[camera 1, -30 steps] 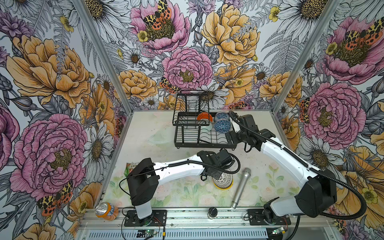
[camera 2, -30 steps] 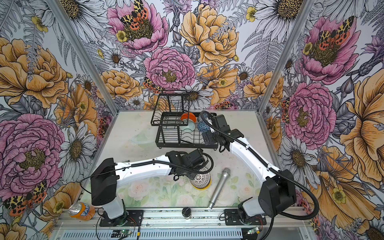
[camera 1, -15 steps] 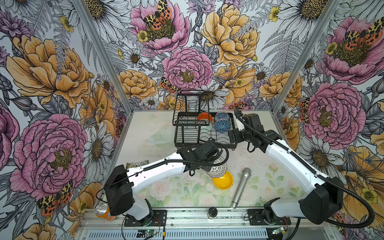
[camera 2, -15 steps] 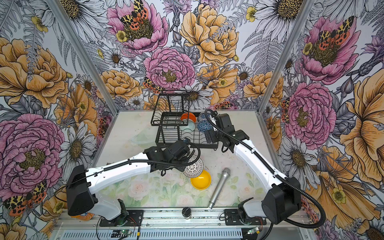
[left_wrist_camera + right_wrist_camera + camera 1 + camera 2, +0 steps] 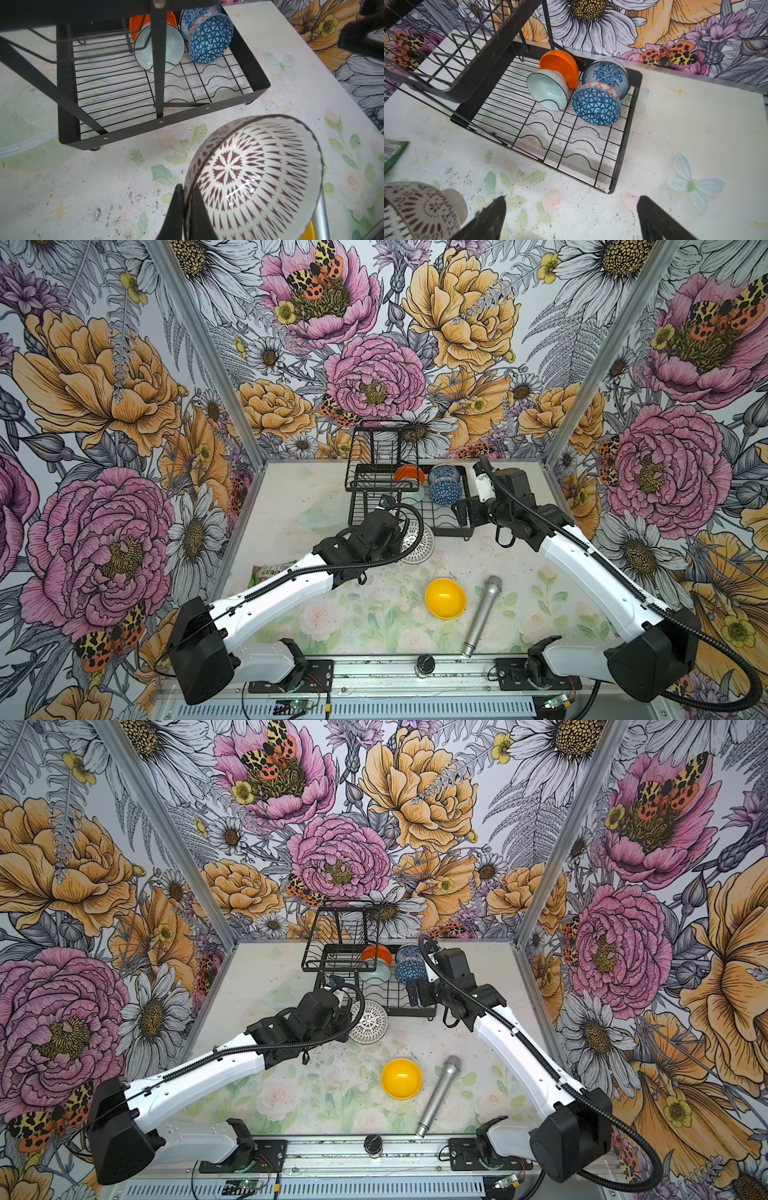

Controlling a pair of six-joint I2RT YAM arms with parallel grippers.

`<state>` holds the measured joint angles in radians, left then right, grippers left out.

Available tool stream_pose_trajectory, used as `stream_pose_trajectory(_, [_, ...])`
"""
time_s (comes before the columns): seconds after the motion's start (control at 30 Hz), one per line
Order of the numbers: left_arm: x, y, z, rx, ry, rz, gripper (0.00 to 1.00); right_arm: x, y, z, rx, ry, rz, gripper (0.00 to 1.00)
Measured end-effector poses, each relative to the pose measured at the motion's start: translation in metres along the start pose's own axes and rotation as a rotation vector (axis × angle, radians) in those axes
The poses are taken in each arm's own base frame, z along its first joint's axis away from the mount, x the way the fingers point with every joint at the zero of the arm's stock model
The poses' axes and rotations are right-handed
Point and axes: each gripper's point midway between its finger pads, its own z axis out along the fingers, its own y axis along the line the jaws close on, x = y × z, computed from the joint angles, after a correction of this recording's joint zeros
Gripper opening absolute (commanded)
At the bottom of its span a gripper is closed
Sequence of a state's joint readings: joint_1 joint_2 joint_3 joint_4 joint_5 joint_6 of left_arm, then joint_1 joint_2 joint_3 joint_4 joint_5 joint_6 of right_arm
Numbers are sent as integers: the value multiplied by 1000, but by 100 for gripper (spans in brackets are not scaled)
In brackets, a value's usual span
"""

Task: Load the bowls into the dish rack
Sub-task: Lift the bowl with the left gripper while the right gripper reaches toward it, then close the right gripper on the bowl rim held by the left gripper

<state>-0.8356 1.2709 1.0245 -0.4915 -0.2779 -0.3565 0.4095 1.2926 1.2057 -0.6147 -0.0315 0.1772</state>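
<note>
Fingers [image 5: 176, 212] of the left gripper [image 5: 187, 187] pinch the lattice bowl's [image 5: 253, 176] rim at the dish rack's [image 5: 249, 60] near edge. Right gripper [image 5: 572, 199] hangs, jaws wide apart. Four bowls [image 5: 547, 91] lean in the rack's far right corner; yellow bowl [image 5: 444, 598] sits on the worktop [image 5: 374, 626].

The left arm [image 5: 282, 593] starts from its base at the counter's near left corner. It lies low and long toward the middle of the counter, with the black wrist at the front. The left claw [image 5: 186, 190] is clamped on the rim of a patterned bowl [image 5: 255, 174], one finger inside the wall and one outside, and holds it tipped on its side. The right arm [image 5: 582, 560] starts from the near right corner and slants up toward the far edge, its wrist bent to the left. The right claw [image 5: 571, 204] hangs over the counter with its jaws spread wide and nothing between them.
</note>
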Motion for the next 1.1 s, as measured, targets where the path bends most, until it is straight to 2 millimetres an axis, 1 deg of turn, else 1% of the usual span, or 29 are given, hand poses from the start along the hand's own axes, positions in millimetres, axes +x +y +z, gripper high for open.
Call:
stream_pose_trajectory(0.17, [-5,19,4,-32,-34,-40,0,-3,22,-6,-83,-36,21,100])
stream_pose_trajectory(0.23, [-10,23,5,-38,-48,-52,0,-4,30,-8,-113,-48,31,99])
stream_pose_trajectory(0.37, [-21,27,5,-39,-86,-73,0,-6,44,-8,-160,-58,49,99])
stream_pose_trajectory(0.57, [-32,25,5,-22,-131,-88,0,-8,67,-7,-212,-63,81,98])
stream_pose_trajectory(0.8, [-34,21,12,-10,-137,-90,0,-4,87,6,-247,-39,117,96])
stream_pose_trajectory(1.0, [-30,18,18,-1,-120,-86,0,9,100,27,-258,16,126,93])
stream_pose_trajectory(1.1, [-30,17,19,7,-117,-86,0,15,104,34,-259,38,134,90])
